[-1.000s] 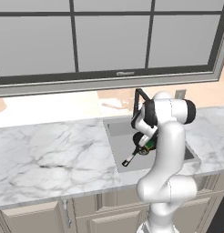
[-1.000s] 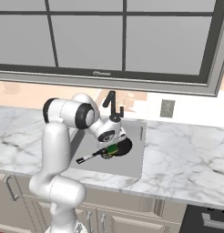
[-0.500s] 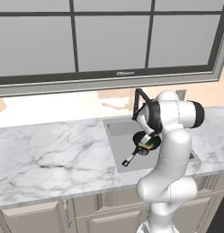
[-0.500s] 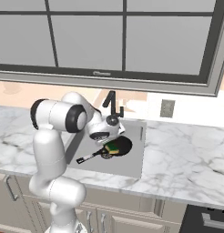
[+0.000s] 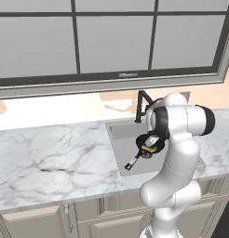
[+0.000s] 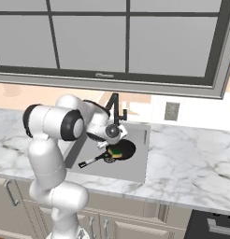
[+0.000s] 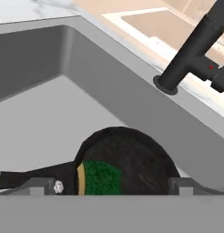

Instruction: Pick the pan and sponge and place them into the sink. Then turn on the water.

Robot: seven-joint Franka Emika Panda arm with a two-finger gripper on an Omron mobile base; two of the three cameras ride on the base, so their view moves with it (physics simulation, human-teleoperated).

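Note:
The black pan (image 7: 132,157) lies on the floor of the grey sink (image 7: 50,113), its long handle (image 5: 131,163) pointing toward the front left. The green and yellow sponge (image 7: 99,178) rests inside the pan, also seen as the sponge (image 6: 115,152) in the right base view. My gripper (image 7: 109,185) hangs just above the pan and sponge. Its jaws are open, wider than the sponge and clear of it. The black faucet (image 7: 192,57) stands on the rim behind the basin, and no water runs from it.
White marble countertop (image 5: 51,158) spreads to the left of the sink and more counter (image 6: 191,168) to its right. A wide window (image 5: 111,37) fills the wall behind. A wall outlet (image 6: 171,111) sits behind the right counter.
The jaws are spread wide above the sponge, which still lies in the pan. The arm's elbow has swung outward while the hand stays over the sink.

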